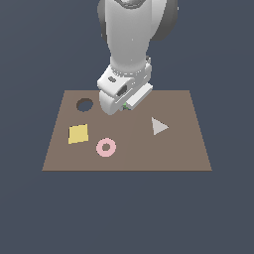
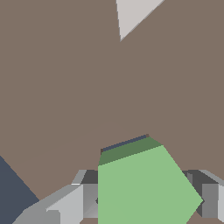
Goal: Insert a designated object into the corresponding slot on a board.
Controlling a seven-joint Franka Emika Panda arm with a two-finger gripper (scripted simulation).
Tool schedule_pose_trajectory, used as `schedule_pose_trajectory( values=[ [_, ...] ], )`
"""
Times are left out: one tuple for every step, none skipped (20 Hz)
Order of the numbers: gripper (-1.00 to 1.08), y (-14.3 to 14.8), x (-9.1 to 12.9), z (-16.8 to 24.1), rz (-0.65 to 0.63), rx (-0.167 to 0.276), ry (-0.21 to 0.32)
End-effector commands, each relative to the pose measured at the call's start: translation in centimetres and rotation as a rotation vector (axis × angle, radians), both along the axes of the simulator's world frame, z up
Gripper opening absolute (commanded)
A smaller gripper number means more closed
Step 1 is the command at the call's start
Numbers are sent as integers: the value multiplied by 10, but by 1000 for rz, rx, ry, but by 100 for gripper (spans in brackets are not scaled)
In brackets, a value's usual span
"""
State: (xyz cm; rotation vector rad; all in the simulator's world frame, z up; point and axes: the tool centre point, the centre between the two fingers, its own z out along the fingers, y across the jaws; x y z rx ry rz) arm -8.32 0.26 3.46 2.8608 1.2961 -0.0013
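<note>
Exterior view: the brown board [image 1: 188,149] is catalogued with the dark round hole [image 1: 85,104] as landmark. The gripper [image 1: 125,106] is lowered just beside that hole, toward the exterior view's right, and only a sliver of the green block [image 1: 126,106] is seen under it. Further from the round hole are listed a yellow square [image 1: 78,133], a pink ring [image 1: 105,147] and a pale triangle [image 1: 158,126]. The pentagon slot is hidden by the arm. Wrist view: the block [image 2: 144,188] is seen clamped between the closed-in fingers [image 2: 209,199], with a thin dark sliver of the slot [image 2: 124,143] showing at its far edge (so the slot is judged to lie almost directly beneath). Alignment of the five edges is what the descent turns on; whether they match cannot be told.
</note>
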Motion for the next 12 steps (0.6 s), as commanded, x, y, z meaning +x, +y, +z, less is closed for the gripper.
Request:
schedule_pose_trajectory(
  values=[
    [-100,0,0,-4,0,0,0],
    [-100,0,0,-4,0,0,0],
    [100,0,0,-4,0,0,0],
    [100,0,0,-4,0,0,0],
    [100,0,0,-4,0,0,0],
    [100,0,0,-4,0,0,0],
    [100,0,0,-4,0,0,0],
    [100,0,0,-4,0,0,0],
    [100,0,0,-4,0,0,0],
    [100,0,0,-4,0,0,0],
    [100,0,0,-4,0,0,0],
    [100,0,0,-4,0,0,0]
  ],
)
